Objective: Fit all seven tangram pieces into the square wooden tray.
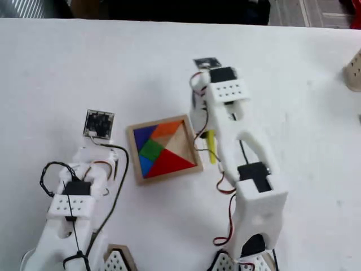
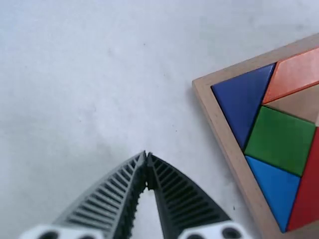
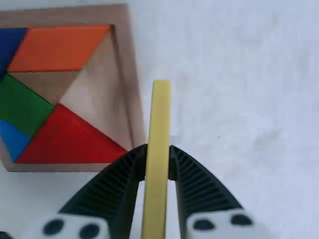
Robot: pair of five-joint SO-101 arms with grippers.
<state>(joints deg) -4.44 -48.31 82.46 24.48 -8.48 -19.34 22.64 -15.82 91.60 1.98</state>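
The square wooden tray (image 1: 133, 151) lies mid-table holding blue, orange, green, red and plain wood pieces, with a bare triangular gap (image 3: 102, 102) on its right side. My right gripper (image 3: 157, 154) hangs just right of the tray, shut on a yellow piece (image 3: 158, 129) held on edge; in the high view that yellow piece (image 1: 211, 148) shows beside the right arm. My left gripper (image 2: 146, 172) is shut with nothing in it, over bare table left of the tray (image 2: 219, 124).
A wooden object (image 1: 354, 70) stands at the table's right edge. Wooden arm bases (image 1: 121, 258) sit at the front edge. A black cable (image 1: 119, 175) loops between the left arm and the tray.
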